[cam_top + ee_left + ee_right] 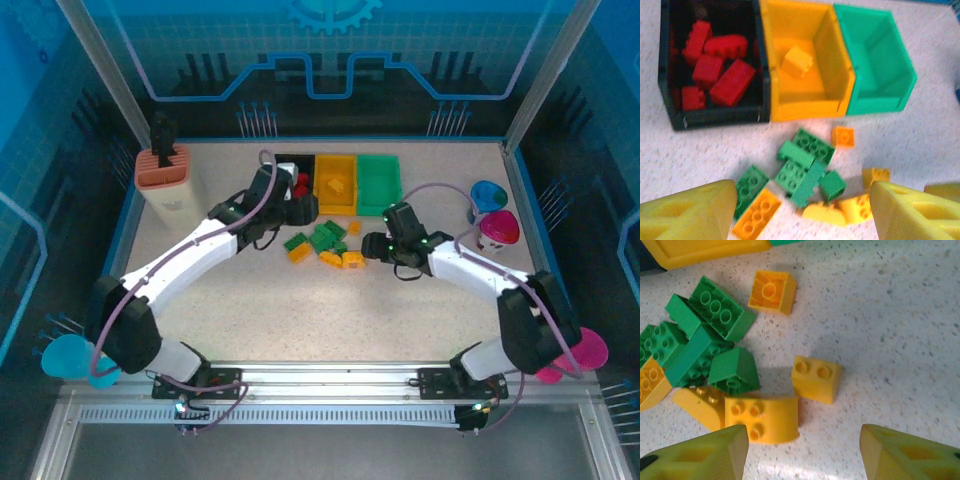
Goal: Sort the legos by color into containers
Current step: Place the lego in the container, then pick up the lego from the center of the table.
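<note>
Three containers stand in a row: a black bin (pixel 715 117) holding several red legos (pixel 730 82), a yellow bin (pixel 805 107) with one yellow brick (pixel 797 62), and a green bin (pixel 875 102) with nothing in it. In front of them lies a loose pile of green legos (pixel 805 165) and yellow-orange legos (pixel 762 419). My left gripper (pixel 802 200) hangs open above the pile, just in front of the black bin (pixel 290 165). At the pile's right edge my right gripper (pixel 804 440) is open over a small yellow brick (pixel 816 380), holding nothing.
A salmon slotted holder (pixel 163 175) stands at the back left. A blue cup (pixel 487 193) and a magenta cup (pixel 498 228) sit at the right. Bare table lies in front of the pile, between the two arms.
</note>
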